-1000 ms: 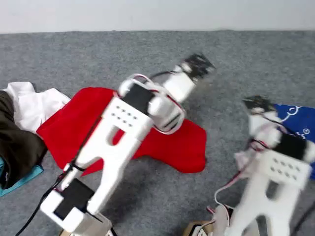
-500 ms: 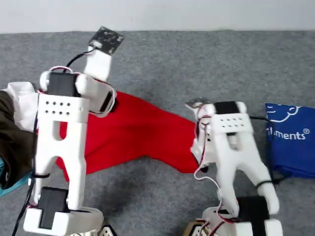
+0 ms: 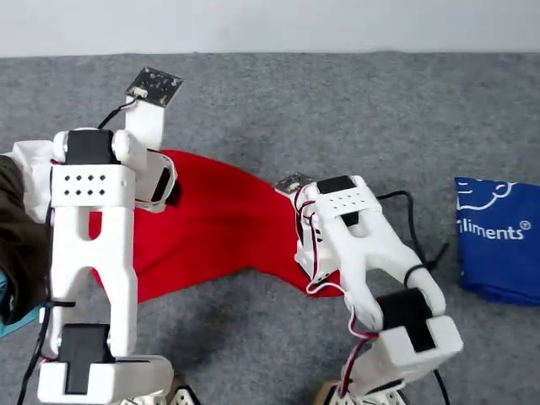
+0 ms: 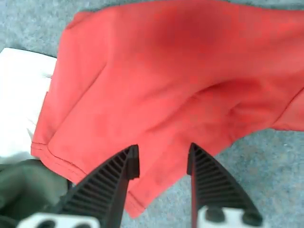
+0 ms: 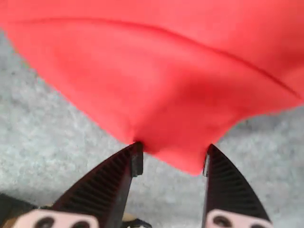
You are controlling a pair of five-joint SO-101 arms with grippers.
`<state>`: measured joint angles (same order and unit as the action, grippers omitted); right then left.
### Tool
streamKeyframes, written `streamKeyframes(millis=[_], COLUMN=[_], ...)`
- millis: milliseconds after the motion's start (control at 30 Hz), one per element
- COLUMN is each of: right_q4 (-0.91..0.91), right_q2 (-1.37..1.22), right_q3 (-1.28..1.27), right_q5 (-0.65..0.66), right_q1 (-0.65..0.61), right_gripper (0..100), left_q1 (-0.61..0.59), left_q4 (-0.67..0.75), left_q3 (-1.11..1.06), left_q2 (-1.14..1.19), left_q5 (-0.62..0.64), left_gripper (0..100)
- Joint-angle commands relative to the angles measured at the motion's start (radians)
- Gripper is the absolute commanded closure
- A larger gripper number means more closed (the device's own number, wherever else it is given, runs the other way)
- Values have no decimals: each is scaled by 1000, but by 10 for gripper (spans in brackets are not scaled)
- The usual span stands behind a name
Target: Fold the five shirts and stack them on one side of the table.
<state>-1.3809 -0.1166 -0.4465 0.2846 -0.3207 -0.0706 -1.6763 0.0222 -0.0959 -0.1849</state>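
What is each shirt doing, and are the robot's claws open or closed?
Red cloth shirt: spread out, rumpled, not folded.
Blue printed shirt: looks folded, lying apart.
White shirt: crumpled in a pile.
Dark olive shirt: crumpled in the same pile.
Left gripper: open, over the red shirt.
Right gripper: open, at its edge.

The left arm [image 3: 91, 228] is extending straight forward, the left gripper [image 4: 163, 151] pointing down with its jaws parted. The right arm [image 3: 371, 261] is leaning inward toward it, the right gripper [image 5: 173, 148] likewise hanging open-jawed.
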Motion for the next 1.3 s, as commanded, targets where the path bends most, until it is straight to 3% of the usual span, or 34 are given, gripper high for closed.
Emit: streamKeyframes(millis=[0,100,267,467,633,833,1100,1267], right_q4=[45,68,91,22,-68,-173,-202,-208], right_q2=[-50,-116,-156,-107,1,68,67,67], right_q3=[48,48,57,112,222,381,399,397], right_q5=[12,12,18,32,89,133,121,92], right_q1=[-5,-4,-2,-1,96,243,220,225], right_gripper=[783,801,954,982,988,988,988,988], left_q1=[-6,-6,-6,-32,-157,-230,-232,-221], left_q4=[41,58,60,51,52,58,146,207], left_q3=[-24,-59,-82,-117,-173,-318,-575,-671], left_q2=[-54,-54,-54,-55,-81,-126,-124,-123], left_q5=[-3,-3,-3,-29,-127,-361,-539,-551], left_gripper=[827,827,827,827,827,825,775,731])
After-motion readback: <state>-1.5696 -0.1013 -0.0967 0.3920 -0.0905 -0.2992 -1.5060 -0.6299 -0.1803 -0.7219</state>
